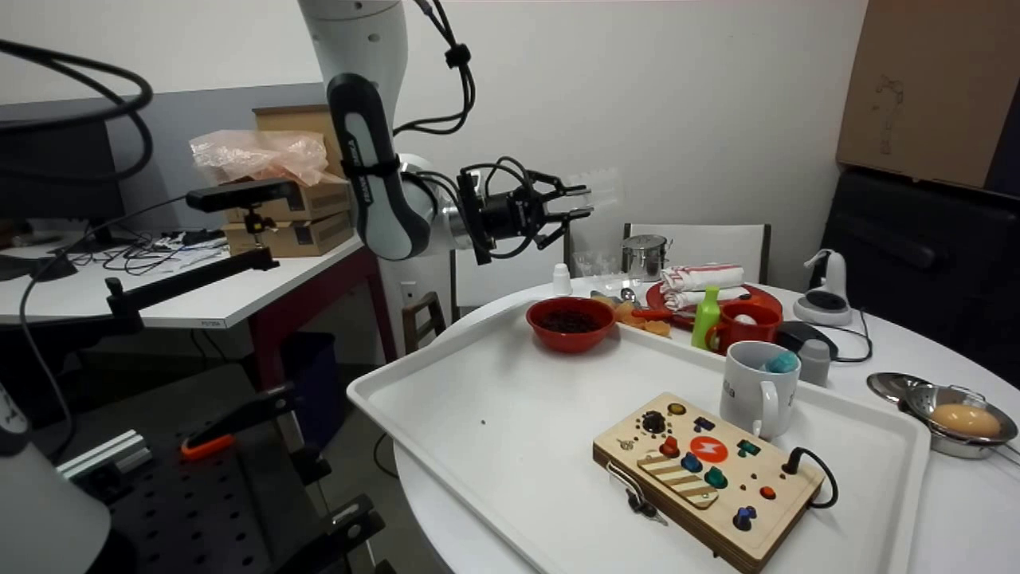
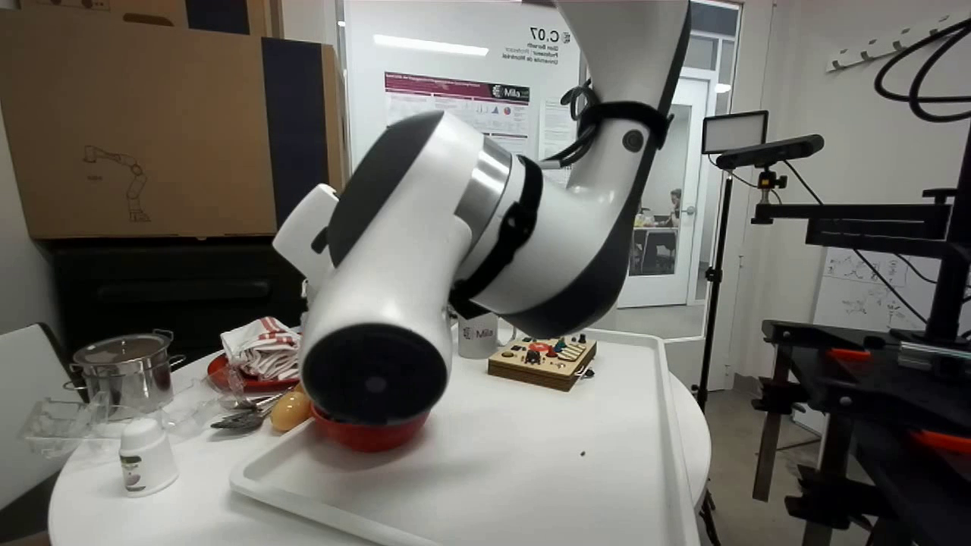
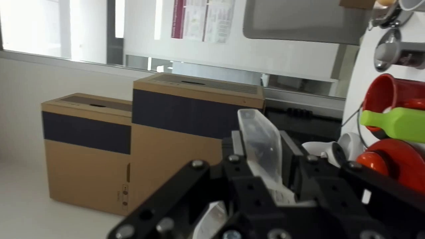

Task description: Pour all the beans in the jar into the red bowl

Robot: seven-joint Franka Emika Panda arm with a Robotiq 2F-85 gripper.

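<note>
Pouring looks finished — dark beans (image 1: 567,321) in the red bowl (image 1: 570,343) mid-frame, the gripper (image 1: 590,202) at upper centre pinching the clear, seemingly empty jar (image 3: 264,149) — save one speck (image 1: 483,422), possibly a stray.

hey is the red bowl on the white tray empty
No, in an exterior view a dark layer of what look like beans lies inside the red bowl.

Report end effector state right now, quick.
End effector: closed, holding what looks like the see-through jar.
</note>
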